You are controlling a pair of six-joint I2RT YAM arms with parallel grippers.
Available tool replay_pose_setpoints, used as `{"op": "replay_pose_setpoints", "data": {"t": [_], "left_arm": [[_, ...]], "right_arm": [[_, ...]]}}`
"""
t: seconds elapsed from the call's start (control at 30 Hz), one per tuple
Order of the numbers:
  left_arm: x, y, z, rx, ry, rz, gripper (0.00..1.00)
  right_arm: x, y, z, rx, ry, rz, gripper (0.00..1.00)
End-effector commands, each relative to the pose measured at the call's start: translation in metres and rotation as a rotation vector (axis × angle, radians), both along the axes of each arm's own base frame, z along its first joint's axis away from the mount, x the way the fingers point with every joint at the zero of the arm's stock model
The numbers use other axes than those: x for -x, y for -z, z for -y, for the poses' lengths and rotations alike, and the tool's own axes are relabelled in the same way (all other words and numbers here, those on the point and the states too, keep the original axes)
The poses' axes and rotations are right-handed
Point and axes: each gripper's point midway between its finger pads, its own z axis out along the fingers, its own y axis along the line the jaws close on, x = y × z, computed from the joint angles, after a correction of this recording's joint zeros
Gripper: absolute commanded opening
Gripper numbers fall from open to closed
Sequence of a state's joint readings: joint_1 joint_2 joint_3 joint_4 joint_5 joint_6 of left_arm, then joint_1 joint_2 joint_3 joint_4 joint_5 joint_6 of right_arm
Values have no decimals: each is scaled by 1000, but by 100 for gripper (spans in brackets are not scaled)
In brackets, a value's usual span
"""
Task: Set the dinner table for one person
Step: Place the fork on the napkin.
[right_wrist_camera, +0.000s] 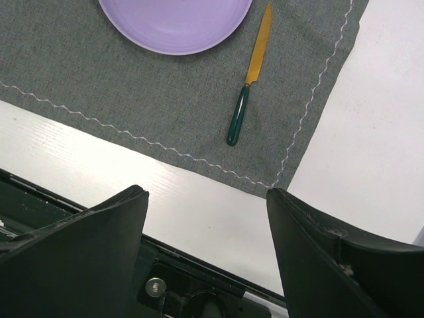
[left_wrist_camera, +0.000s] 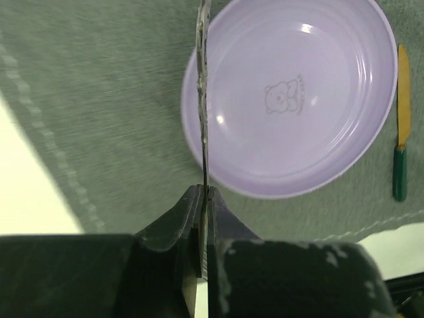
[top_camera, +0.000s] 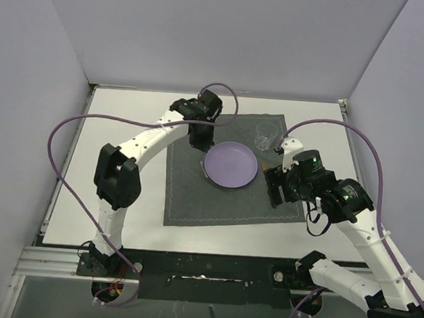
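Dinner table (top_camera: 228,236) white, grey placemat (top_camera: 195,198) on it | left pincer (left_wrist_camera: 203,192) pinching thin strip (left_wrist_camera: 203,99); right pincer (right_wrist_camera: 207,193) spread

Soft even light, glare on plate (left_wrist_camera: 291,99), blurred near fingers (right_wrist_camera: 79,252).

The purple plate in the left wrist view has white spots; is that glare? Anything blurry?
Left wrist view: yes, glare on the plate, and the placemat left of it looks smeared. Right wrist view: knife sharp, near pincer fingers dark and soft.
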State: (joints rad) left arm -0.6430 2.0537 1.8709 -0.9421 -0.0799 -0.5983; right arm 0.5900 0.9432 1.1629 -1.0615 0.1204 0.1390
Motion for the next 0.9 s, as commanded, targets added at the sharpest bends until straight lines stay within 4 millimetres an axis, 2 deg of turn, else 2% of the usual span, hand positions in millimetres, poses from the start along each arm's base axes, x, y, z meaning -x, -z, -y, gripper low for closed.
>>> {"op": "replay_pose_setpoints", "data": {"t": [0.0, 0.07, 0.17, 0.27, 0.4, 0.6, 0.87], "left_arm": [[24, -113, -52, -105, 184, 132, 0], [32, -133, -64, -145, 232, 147, 0], [45, -150, -88, -288, 293, 151, 0], [56, -156, -116, -501, 338, 149, 0], [75, -149, -140, -721, 390, 145, 0], [99, -135, -153, -1011, 520, 132, 0], [126, -115, -147, -1143, 754, 56, 0]], "right_arm": [[0, -14, -6, -46, -17, 41, 73], [0, -13, -7, -46, -23, 38, 73], [0, -14, -8, -56, -33, 41, 73], [1, -16, -9, -66, -38, 49, 73], [3, -15, -9, -68, -43, 45, 73], [4, -16, -10, -72, -49, 45, 73], [3, -14, -10, -67, -42, 41, 73]]}}
